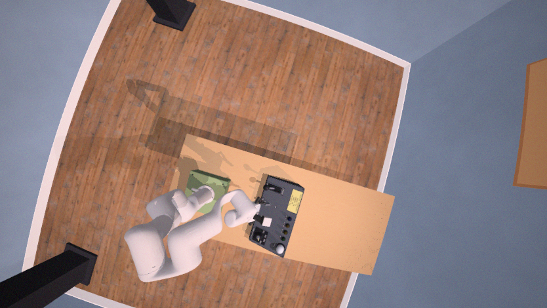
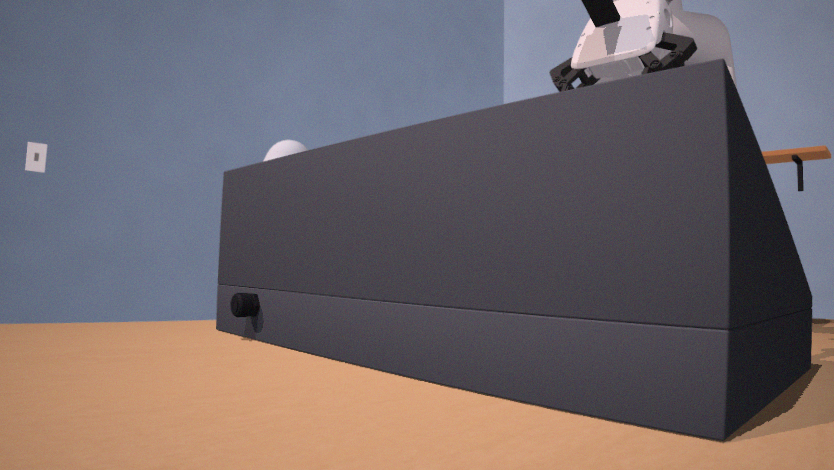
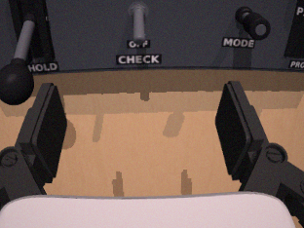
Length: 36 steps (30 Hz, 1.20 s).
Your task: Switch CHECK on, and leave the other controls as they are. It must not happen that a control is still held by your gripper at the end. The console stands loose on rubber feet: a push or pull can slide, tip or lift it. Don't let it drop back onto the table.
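The dark grey console [image 1: 276, 215] stands on the tan table. In the wrist view the CHECK toggle [image 3: 138, 22] is a small grey lever above the label OFF, and its tip points toward OFF. My gripper [image 3: 140, 101] is open and empty, its two dark fingers hanging over the table just in front of the console's near edge, in line with CHECK. In the overhead view the gripper [image 1: 261, 209] is at the console's left side. In the low rear view only the gripper's fingertips are hidden behind the console's back [image 2: 513, 256].
Left of CHECK a black ball-ended lever [image 3: 19, 66] stands in a slot marked CYCLE and HOLD. Right of it is the MODE knob [image 3: 252, 22]. A green box [image 1: 206, 186] sits under the arm. A white dome [image 1: 280, 250], indicator lamps and a yellow label [image 1: 294, 201] are on the console.
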### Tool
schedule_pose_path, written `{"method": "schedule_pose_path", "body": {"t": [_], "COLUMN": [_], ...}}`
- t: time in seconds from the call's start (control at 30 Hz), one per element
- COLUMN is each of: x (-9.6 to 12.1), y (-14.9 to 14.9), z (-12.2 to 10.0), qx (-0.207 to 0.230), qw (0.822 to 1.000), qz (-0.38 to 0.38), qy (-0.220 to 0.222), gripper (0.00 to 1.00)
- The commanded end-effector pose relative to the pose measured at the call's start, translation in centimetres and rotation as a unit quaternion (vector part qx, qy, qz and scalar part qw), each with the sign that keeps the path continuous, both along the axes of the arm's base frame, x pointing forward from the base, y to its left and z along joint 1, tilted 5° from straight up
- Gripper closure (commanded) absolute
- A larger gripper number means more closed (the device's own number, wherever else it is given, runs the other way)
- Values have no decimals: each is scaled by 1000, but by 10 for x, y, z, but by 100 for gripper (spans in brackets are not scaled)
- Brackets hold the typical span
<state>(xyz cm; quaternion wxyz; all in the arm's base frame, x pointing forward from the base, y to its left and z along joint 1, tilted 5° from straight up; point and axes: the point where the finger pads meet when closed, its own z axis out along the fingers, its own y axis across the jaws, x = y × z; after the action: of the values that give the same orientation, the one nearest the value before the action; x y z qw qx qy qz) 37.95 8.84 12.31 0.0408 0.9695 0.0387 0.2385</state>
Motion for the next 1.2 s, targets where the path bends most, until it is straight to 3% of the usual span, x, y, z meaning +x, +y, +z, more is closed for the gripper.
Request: {"method": "schedule_pose_path", "body": {"t": [0.0,0.8,0.83,1.17], "x": [1,1,1,1], "y": [-1,-1,-1,-1], "z": [1,1,1,1], "qx": [6,6,6,6], "qw": [999,999,999,999], "qz": [2,2,2,2], "qy": [43,43,43,43], "gripper": [0,0,24,24]}}
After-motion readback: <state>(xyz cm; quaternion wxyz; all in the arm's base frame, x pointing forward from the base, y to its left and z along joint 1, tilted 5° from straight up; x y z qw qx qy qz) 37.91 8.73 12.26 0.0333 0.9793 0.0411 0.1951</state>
